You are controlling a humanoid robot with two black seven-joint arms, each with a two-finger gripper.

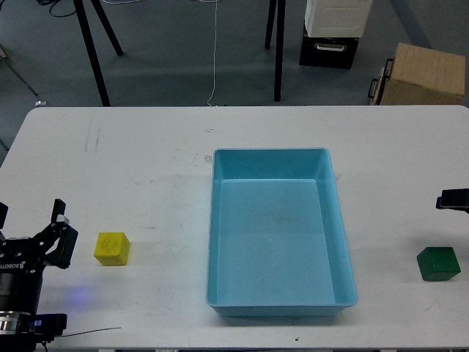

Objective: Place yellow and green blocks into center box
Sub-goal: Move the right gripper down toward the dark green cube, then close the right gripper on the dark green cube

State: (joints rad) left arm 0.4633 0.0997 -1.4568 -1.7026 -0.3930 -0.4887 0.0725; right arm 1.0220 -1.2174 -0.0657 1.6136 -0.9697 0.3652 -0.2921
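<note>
The yellow block (112, 248) sits on the white table at the left. The green block (439, 263) sits near the table's right edge. The blue box (270, 153) stands open in the middle and holds nothing. My left gripper (29, 220) is at the lower left, just left of the yellow block, with its fingers spread and nothing between them. Only a small black part of my right gripper (454, 199) shows at the right edge, above the green block. Its fingers cannot be told apart.
The white table (146, 161) carries only the box and the two blocks. Behind its far edge on the floor are black stand legs (277, 51), a black and white case (333, 29) and a wooden cabinet (421, 73).
</note>
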